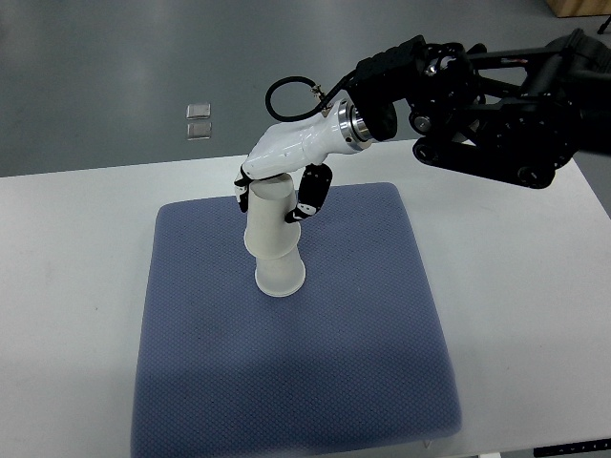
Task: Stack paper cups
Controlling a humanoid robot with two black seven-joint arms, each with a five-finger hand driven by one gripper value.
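Here, nearest the camera, a blue-grey textured mat (286, 382) is lying on a white table (67, 286), covering most of its middle. Toward the mat's far half, the paper cups (272, 239) are standing as a short stack, mouths down: a lower cup is showing its wider rim flat against the mat, and an upper cup is sitting over it, leaning slightly toward the left. Both are plain white, matte, and carrying no print, logo or writing that can be read. The right hand (282, 176), white-shelled with dark joints, is reaching in from the right and gripping the upper cup near its top, with one finger pressing on the left side and a thick dark one on the right side. Behind it, the black arm (487, 105) is stretching away to the picture's right edge. Farther back, past the table's edge, two small clear squares (199, 119) are lying on the grey floor (95, 67).
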